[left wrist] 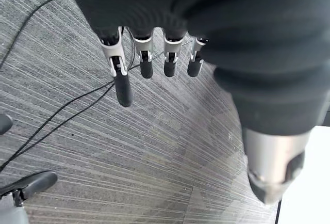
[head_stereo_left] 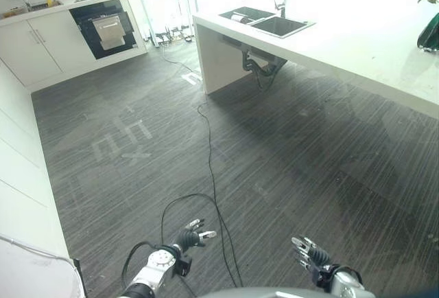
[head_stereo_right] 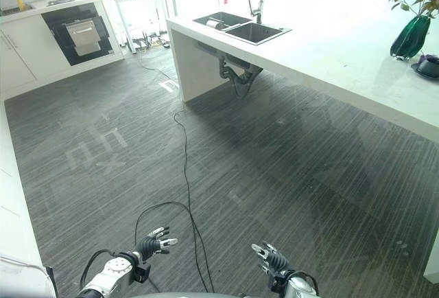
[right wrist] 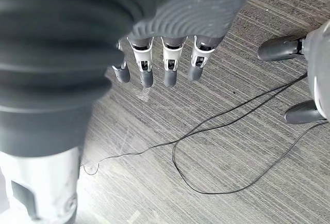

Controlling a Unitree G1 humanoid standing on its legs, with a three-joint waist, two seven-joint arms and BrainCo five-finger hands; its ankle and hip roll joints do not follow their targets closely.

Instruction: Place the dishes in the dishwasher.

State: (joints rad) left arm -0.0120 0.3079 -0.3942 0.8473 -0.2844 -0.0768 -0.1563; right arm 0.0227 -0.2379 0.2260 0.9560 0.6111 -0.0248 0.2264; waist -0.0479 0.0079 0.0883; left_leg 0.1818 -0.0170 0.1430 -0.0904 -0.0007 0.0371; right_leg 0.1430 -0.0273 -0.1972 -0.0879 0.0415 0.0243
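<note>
Standing well back on the dark floor [head_stereo_left: 274, 167]. Left hand [head_stereo_left: 191, 235] and right hand [head_stereo_left: 306, 252] low in front, fingers [left wrist: 122, 87] straight and relaxed, holding nothing, probably just carried clear for walking. Dishwasher [head_stereo_left: 108, 29] far off in the white cabinets, apparently shut. Sink [head_stereo_right: 240, 27] set in the long white desk [head_stereo_right: 357, 71], something pale inside, perhaps a dish; too small to tell. Likely step: approaching the sink.
</note>
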